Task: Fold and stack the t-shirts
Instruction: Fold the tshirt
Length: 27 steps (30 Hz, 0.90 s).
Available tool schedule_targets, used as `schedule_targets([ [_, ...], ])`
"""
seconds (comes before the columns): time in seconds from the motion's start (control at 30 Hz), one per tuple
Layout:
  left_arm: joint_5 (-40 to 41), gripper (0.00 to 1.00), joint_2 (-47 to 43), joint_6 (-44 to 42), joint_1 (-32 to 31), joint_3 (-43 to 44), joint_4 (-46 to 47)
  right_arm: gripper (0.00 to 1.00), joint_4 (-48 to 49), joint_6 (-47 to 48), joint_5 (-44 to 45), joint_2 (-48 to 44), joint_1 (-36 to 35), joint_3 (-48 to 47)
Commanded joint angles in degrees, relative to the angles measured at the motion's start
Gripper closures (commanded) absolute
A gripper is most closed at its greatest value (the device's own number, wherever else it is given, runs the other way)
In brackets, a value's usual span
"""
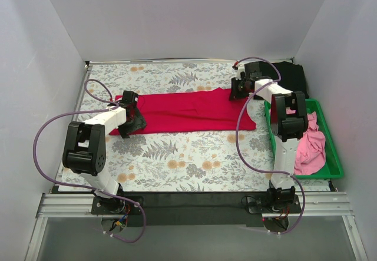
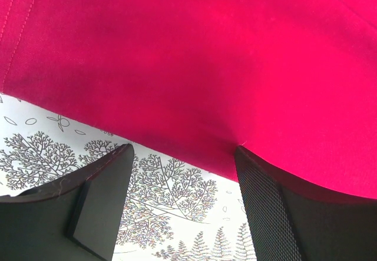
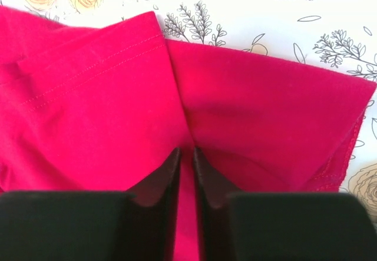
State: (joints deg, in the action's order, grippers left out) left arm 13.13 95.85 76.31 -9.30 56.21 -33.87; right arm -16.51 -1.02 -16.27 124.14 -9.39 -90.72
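Note:
The crimson red t-shirt lies as a long folded band across the floral tablecloth. My left gripper is open at the band's left end; in the left wrist view its fingers straddle the shirt's near edge, with the right finger tip touching the cloth. My right gripper is shut on a pinch of the red shirt at its far right end, near a sleeve; it also shows in the right wrist view. A black t-shirt lies at the far right corner. Pink t-shirts lie in the bin.
A green plastic bin stands along the right edge of the table, beside the right arm. White walls close in the left, far and right sides. The arms' cables loop over the cloth near each arm.

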Motion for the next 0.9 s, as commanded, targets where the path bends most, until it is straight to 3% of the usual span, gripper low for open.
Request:
schedule_targets([
  [0.0, 1.1, 0.36, 0.9, -0.8, 0.2, -1.6, -0.8, 0.84, 0.6, 0.8, -0.9, 0.3, 0.4, -2.4],
  [0.2, 1.1, 0.36, 0.7, -1.2, 0.2, -2.4, -1.9, 0.99, 0.6, 2.2, 0.6, -1.2, 1.4, -3.1],
  [0.87, -0.8, 0.36, 0.3, -2.4, 0.2, -5.1, -2.8, 0.98, 2.1, 1.4, 3.7, -1.3, 2.9, -4.1],
])
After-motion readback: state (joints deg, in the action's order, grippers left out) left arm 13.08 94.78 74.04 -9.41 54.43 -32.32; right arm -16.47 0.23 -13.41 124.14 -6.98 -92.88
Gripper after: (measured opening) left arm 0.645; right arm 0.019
